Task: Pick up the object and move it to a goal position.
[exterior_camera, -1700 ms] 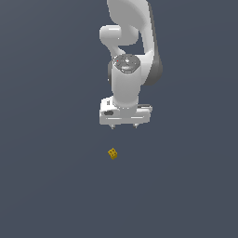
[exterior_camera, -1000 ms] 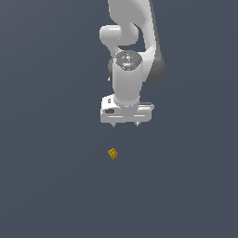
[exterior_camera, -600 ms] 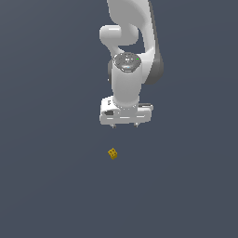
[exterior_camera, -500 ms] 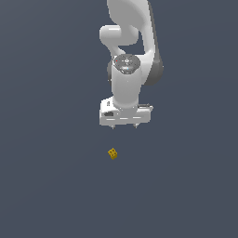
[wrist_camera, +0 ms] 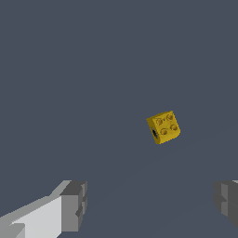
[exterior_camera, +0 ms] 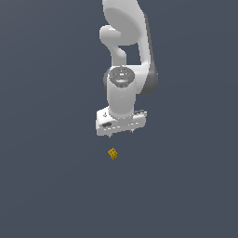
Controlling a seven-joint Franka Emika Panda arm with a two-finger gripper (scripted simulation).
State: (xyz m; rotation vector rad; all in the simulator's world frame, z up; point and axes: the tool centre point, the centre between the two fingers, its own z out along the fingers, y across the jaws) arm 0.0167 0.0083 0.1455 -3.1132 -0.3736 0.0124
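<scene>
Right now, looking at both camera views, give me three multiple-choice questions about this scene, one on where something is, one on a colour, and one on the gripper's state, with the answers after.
1. Where is the cube relative to the gripper in the exterior view?
A. Clamped between the fingers
B. Below the gripper, apart from it
C. Above the arm's wrist

2. What colour is the cube?
A. Red
B. Green
C. Yellow

3. How do the gripper's fingers stand?
A. Spread wide with nothing between them
B. Closed on the cube
C. Pressed together, empty

Answers:
1. B, since the exterior view shows bare grey floor between the fingertips and the cube.
2. C, as both views show a yellow block, with round studs on one face in the wrist view.
3. A, since the wrist view shows the two grey pads far apart and the cube lying beyond them.
</scene>
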